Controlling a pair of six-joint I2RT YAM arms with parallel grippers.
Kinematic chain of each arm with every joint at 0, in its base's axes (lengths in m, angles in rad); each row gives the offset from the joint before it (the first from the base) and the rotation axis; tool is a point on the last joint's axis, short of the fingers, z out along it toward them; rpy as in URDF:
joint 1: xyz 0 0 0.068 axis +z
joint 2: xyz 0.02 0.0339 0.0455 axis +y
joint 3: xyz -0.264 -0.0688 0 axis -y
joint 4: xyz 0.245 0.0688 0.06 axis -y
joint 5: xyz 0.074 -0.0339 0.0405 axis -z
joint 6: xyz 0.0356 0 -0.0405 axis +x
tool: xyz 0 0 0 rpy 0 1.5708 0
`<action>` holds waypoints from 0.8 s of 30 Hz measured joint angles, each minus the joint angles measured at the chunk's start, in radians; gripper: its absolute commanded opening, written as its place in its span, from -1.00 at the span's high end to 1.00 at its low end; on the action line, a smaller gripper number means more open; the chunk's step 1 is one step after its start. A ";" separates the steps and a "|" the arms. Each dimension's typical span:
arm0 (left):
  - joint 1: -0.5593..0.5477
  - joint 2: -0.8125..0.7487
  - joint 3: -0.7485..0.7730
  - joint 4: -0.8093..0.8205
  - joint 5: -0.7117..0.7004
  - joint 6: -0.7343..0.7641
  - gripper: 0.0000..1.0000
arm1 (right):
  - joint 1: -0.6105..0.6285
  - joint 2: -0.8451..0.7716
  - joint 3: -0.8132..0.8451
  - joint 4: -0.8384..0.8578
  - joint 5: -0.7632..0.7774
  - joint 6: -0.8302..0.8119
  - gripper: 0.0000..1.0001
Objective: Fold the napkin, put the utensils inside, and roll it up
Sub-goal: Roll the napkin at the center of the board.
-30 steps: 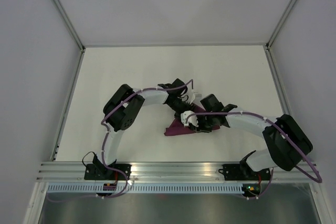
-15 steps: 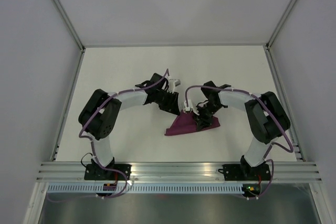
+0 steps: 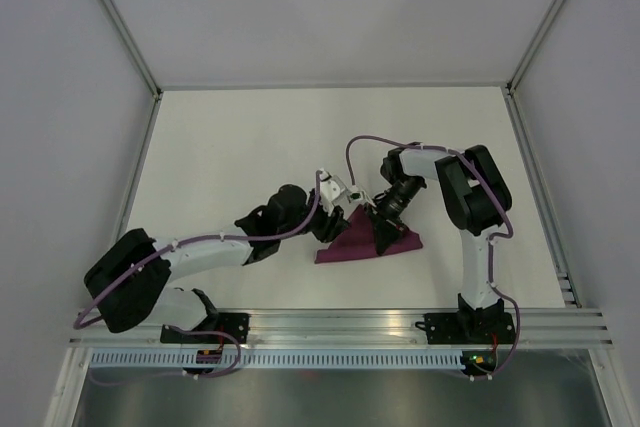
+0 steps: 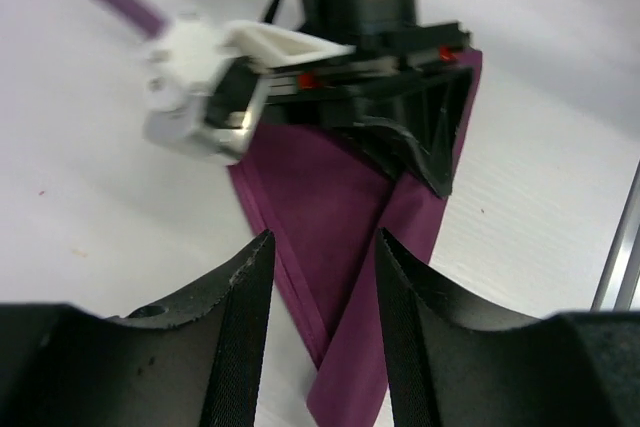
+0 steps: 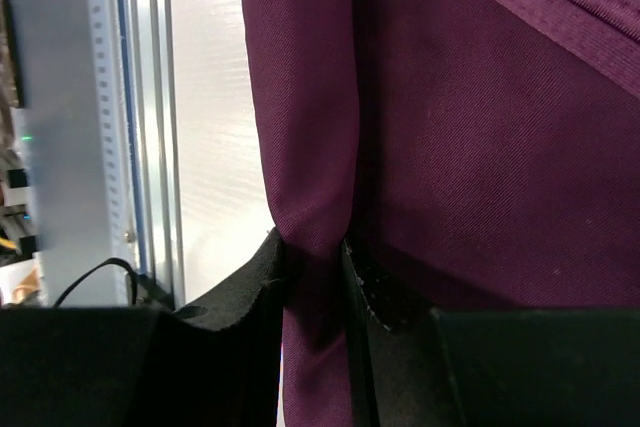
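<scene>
Right wrist view shows the right gripper (image 5: 315, 247) clamped on a pinched ridge of napkin (image 5: 480, 147). Facing it, the left gripper (image 4: 322, 247) hovers over the cloth, fingers apart, holding nothing. The napkin lies part-folded near the middle of the table (image 3: 250, 137). The right should hold its pinch firm while the left takes the corner below it squarely, so the edges meet. Count: one napkin, two grippers, no utensils visible.

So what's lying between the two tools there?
Only a stretch of the purple napkin; the left wrist view shows it best.
</scene>
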 measured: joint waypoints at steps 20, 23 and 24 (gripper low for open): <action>-0.402 0.312 0.050 0.101 -0.243 0.388 -0.06 | 0.000 0.076 0.039 -0.107 0.017 0.054 0.67; -0.406 0.349 0.064 0.108 -0.264 0.423 -0.05 | 0.000 0.079 0.039 -0.110 0.017 0.060 0.67; -0.406 0.357 0.069 0.107 -0.274 0.435 -0.02 | 0.000 0.080 0.040 -0.110 0.017 0.062 0.67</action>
